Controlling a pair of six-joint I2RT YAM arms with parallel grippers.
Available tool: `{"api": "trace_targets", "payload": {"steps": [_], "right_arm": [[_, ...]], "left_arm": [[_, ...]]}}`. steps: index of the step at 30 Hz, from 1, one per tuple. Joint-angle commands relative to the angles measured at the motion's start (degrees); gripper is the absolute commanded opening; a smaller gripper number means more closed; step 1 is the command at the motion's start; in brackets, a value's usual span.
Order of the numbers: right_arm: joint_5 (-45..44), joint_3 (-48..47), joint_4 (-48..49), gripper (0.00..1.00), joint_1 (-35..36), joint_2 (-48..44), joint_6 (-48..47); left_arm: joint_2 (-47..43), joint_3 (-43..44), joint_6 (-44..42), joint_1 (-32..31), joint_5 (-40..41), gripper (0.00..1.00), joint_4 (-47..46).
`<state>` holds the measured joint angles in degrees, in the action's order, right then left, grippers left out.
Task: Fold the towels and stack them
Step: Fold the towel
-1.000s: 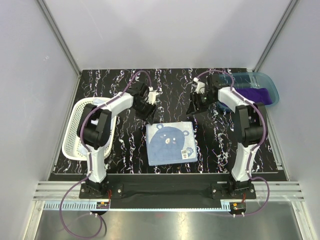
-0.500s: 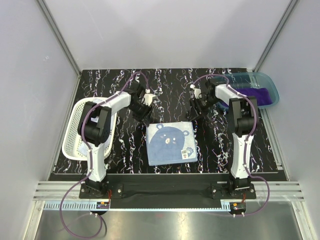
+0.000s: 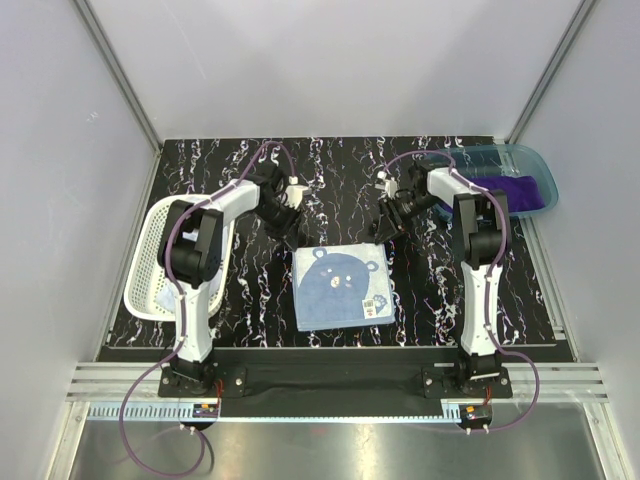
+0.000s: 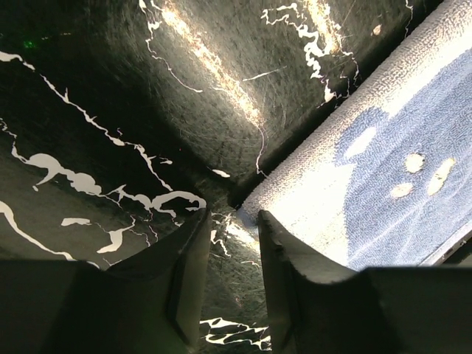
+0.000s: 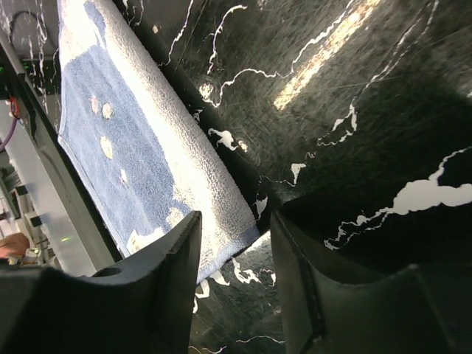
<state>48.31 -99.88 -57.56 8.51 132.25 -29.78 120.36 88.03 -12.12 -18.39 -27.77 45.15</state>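
Bear-face towel (image 3: 340, 287), light blue with a darker blue face, lies folded flat near the middle of the black white-veined worktop (image 3: 340, 180), between the two arms. The left fingers (image 3: 293, 236) are low at its far left corner; the left wrist view shows them (image 4: 193, 243) parted by a narrow gap with bare worktop between them and the towel's corner (image 4: 383, 169) just off the tips, not pinched. The right fingers (image 3: 385, 228) are low at the far right corner; in the right wrist view they (image 5: 295, 251) stand apart about as narrowly, the towel's corner (image 5: 140, 140) reaching into the gap without being gripped. A purple towel (image 3: 520, 188) lies in the teal bin (image 3: 535, 165) at the far right, and a white basket (image 3: 150, 255) stands at the left edge.
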Motion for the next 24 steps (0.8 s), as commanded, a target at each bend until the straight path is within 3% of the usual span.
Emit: {"api": "trace_targets", "payload": {"steps": [1, 3, 7, 10, 11, 20, 24], "right_arm": [[0.90, -2.16, -2.64, 0.48, 0.19, 2.13, -2.65], [0.82, -2.60, -3.43, 0.46, 0.10, 2.58, -3.09], [-0.41, -3.04, -3.44, 0.28, -0.25, 3.98, -2.30], [-1.46, -3.13, -2.12, 0.13, -0.69, 3.64, -1.16], [-2.17, -2.78, -0.20, 0.01, -0.60, 3.37, -0.55], [-7.36, 7.83, 19.13, 0.00, -0.69, -9.10, 4.12], [-9.81, 7.94, 20.64, 0.00, -0.60, -11.74, 4.03]], "left_arm": [[1.55, 1.79, -1.59, 0.38, -2.38, 0.37, 0.64], [1.64, 2.06, -1.68, 0.46, -2.38, 0.36, 1.00], [1.90, 2.32, -1.59, 0.55, -2.73, 0.28, 0.73], [2.60, 3.55, -1.59, 0.73, -2.99, 0.09, 1.00], [2.86, 3.90, -1.59, 0.81, -3.08, 0.02, 1.26], [1.99, 7.86, 0.69, 1.78, 0.86, 0.00, -0.05], [-0.99, 7.77, 1.48, 2.31, 3.07, 0.00, -1.64]]}}
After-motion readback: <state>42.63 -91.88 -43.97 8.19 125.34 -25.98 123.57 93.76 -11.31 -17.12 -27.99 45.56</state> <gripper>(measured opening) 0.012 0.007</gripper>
